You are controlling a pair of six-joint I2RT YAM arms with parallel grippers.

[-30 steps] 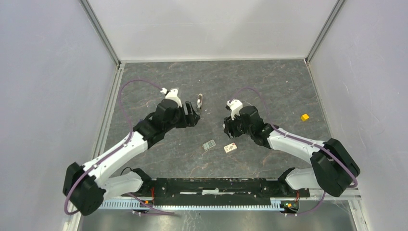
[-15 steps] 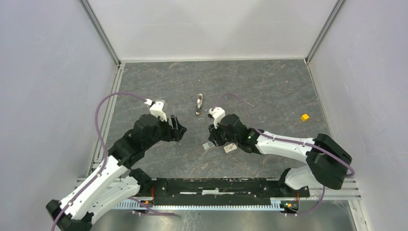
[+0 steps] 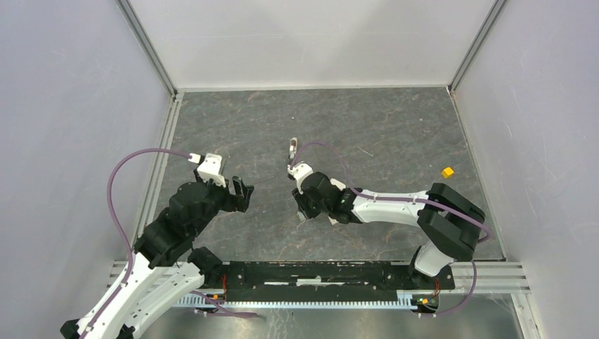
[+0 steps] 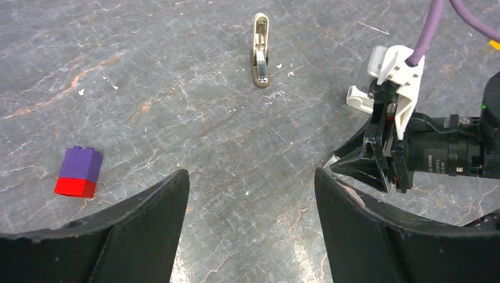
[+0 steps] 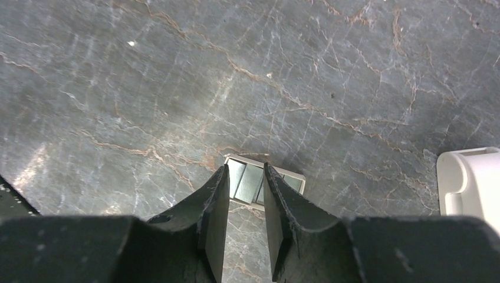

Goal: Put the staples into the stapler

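The right gripper (image 5: pixel 244 168), nearly closed, sits over the staples (image 5: pixel 247 183) lying flat on the table (image 5: pixel 354 71) short of the stapler (image 3: pixel 293 150); a hold is unclear. So flat, they may slip or snap. The left gripper (image 4: pixel 250 177) gapes empty

The table (image 3: pixel 395 120) is dark grey with a stone pattern, veined in white and rust-orange. The stapler (image 4: pixel 260 50), upper centre of the left wrist view, is beige with silvery metal inside. The staple strip (image 5: pixel 250 180) is shiny silver-grey. The block (image 4: pixel 78 171) at lower left is purple over red. The cube (image 3: pixel 447 171) is yellow. The left arm (image 3: pixel 185 212) and right arm (image 3: pixel 388 206) are black and white, the cable (image 4: pixel 435 20) purple.
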